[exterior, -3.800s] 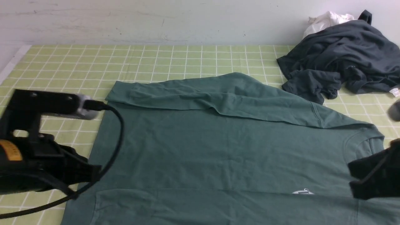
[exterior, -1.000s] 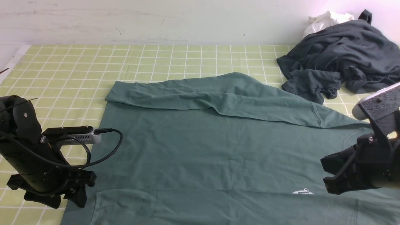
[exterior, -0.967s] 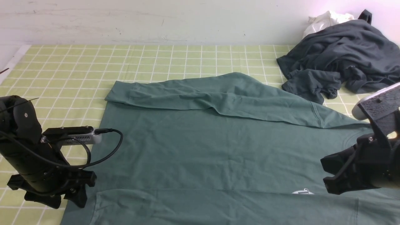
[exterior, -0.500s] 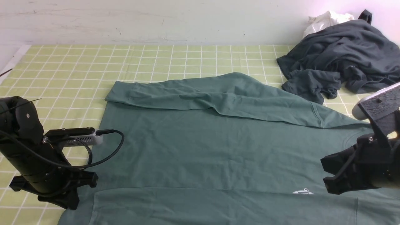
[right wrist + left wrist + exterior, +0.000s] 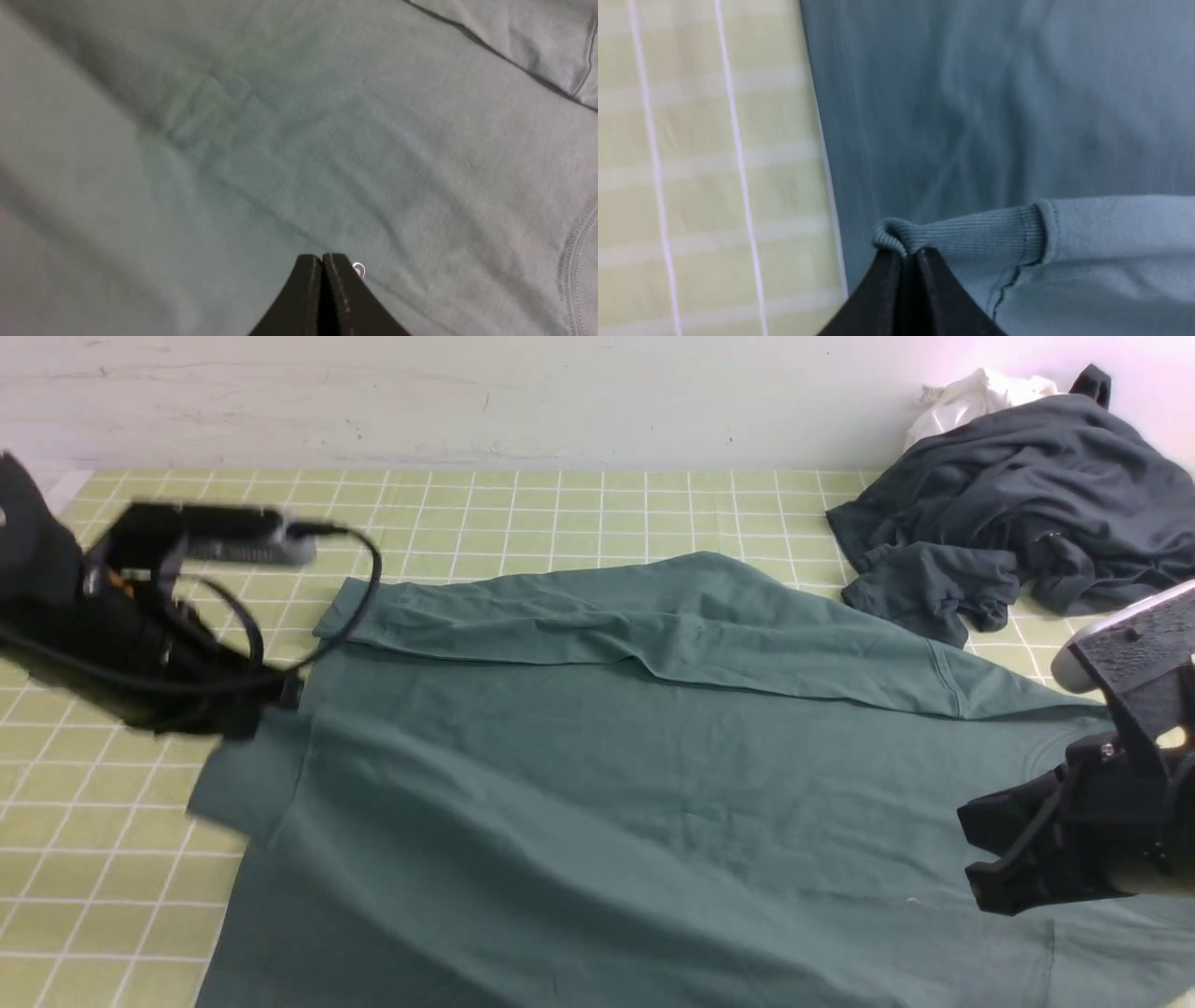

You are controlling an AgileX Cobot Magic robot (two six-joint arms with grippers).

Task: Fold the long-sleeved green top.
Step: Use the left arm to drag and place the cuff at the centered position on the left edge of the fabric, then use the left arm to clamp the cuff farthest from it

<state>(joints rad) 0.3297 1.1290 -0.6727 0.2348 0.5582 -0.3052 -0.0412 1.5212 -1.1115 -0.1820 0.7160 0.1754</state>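
cuff pinched, sleeve ready to cross the body

nearest the robot, the green long-sleeved top lies spread across the checked tablecloth, its body flat and its near edge running out of the front view. the right gripper sits well above the chest on the right side, jaws closed flat together beside the small white logo. no fold of cloth shows between them, so it seems to hover rather than hold.

further left, the left gripper has its jaws nipped shut on the ribbed cuff of the near sleeve, which hangs raised from that pinch and drapes back down to the body.

the cotton looks soft and light. it will sag, drag and wrinkle, not hold a shape. the thick ribbing is probably the surest place to grip, and the shoulder seam a good second hold.

beyond, the far sleeve lies folded across the back edge. a dark grey garment and a white cloth are heaped in the far right corner, apart from the top.
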